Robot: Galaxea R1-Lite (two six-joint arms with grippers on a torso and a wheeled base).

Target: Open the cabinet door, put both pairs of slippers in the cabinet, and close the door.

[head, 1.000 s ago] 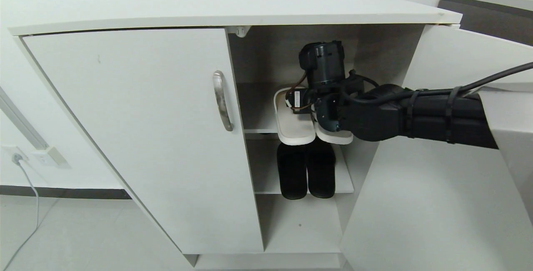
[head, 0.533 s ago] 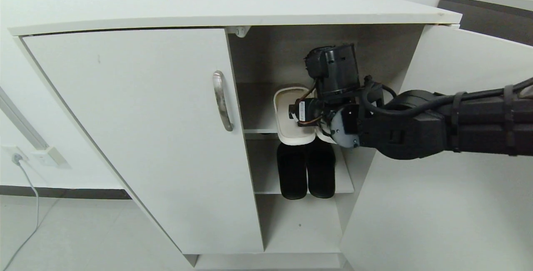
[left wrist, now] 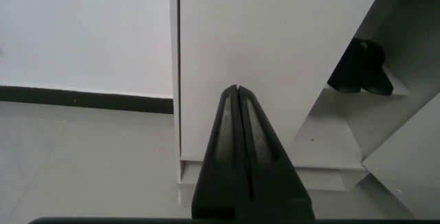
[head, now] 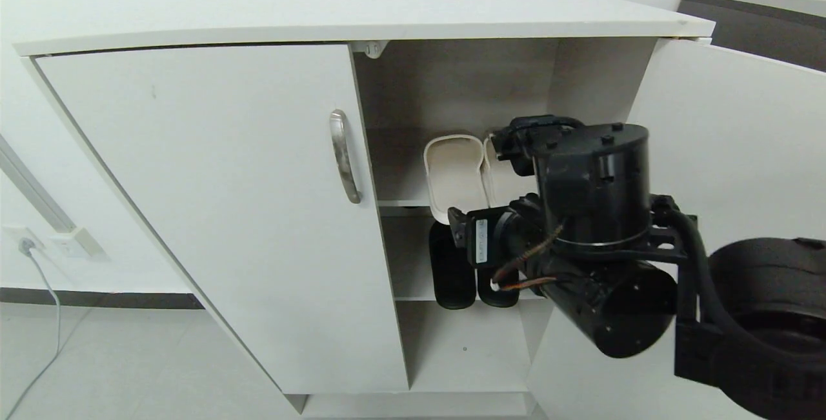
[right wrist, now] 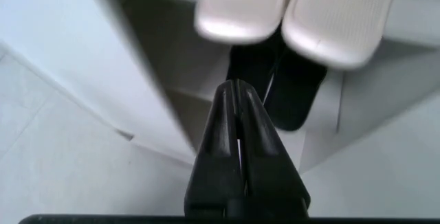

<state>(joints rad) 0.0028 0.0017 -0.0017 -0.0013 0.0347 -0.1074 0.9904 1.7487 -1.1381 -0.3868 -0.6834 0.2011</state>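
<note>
Our right gripper (right wrist: 237,90) has its two fingers closing with nothing between them. In the right wrist view it sits just outside the open compartment, apart from both pairs and pointing toward them. Just past its tips we see the black slippers (right wrist: 278,80) side by side on the middle shelf. Directly above them the white slippers (right wrist: 289,11) lie side by side on the upper shelf, their near ends hanging over the shelf's front edge. In the head view the right arm (head: 594,181) stands in front of the open right half of the cabinet (head: 361,17). It covers most of one white slipper and part of the black pair, while the other white slipper (head: 455,175) lies in plain sight, with a black one (head: 450,271) below it. The right door (head: 710,117) is swung wide open. The left door (head: 213,213) is closed, its metal handle (head: 344,155) upright near the inner edge. Our left gripper (left wrist: 237,92) has its fingers closed flat against each other and holds nothing. It hangs low over the grey floor (left wrist: 89,155), facing the lower part of the closed left door and well clear of it. A wall socket (head: 26,244) with a cable plugged in sits on the wall, off to the cabinet's left.
</note>
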